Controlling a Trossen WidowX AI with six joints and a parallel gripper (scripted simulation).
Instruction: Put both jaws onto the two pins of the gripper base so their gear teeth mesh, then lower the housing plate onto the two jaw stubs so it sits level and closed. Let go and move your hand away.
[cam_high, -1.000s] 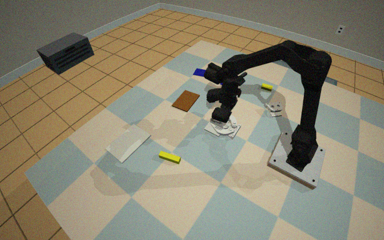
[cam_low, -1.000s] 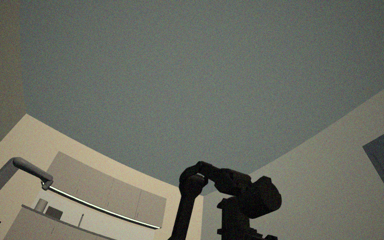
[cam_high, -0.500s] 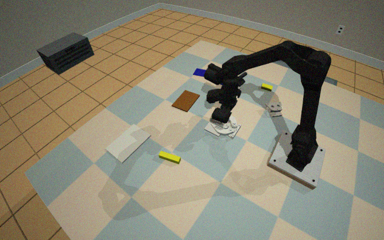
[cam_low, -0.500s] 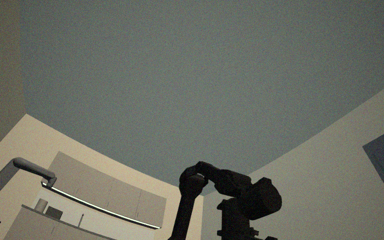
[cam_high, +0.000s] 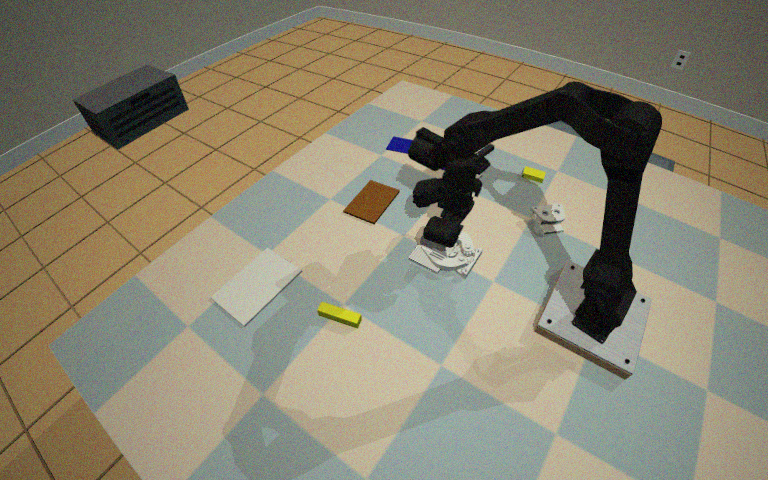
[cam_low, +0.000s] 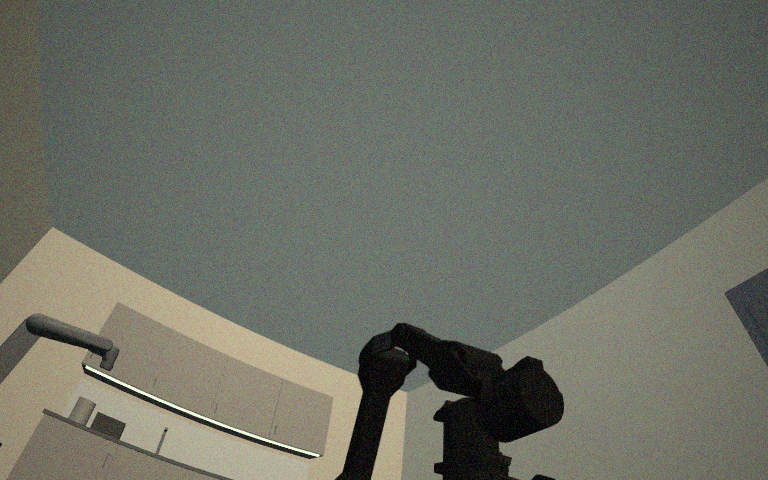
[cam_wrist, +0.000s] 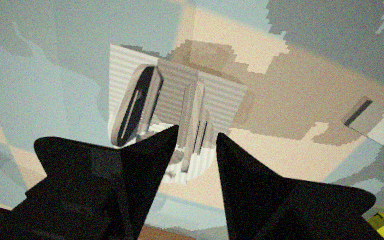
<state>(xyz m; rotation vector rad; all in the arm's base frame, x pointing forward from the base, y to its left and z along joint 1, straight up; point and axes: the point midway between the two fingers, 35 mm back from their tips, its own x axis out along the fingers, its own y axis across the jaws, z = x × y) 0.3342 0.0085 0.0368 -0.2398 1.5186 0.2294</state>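
Observation:
The pale gripper base (cam_high: 421, 260) (cam_wrist: 225, 95) lies on the checkered mat, with white gears and other parts on it. One pale jaw (cam_wrist: 125, 112) stands over the base at the left in the wrist view. My gripper (cam_high: 448, 243) (cam_wrist: 198, 133) is low over the base and shut on another pale jaw (cam_wrist: 190, 132), seen edge-on between the fingertips. Whether its hole is on a pin and whether teeth mesh is hidden. The white housing plate (cam_high: 549, 212), with two round holes, lies apart, between the base and the arm's mount. The exterior view shows only the upper arm.
A yellow bar (cam_high: 339, 315) and a white panel (cam_high: 254, 287) lie on the near left. A brown panel (cam_high: 372, 202) and a blue piece (cam_high: 398, 144) lie behind the gripper. A small yellow block (cam_high: 533, 174) (cam_wrist: 378, 223) lies beyond the housing plate.

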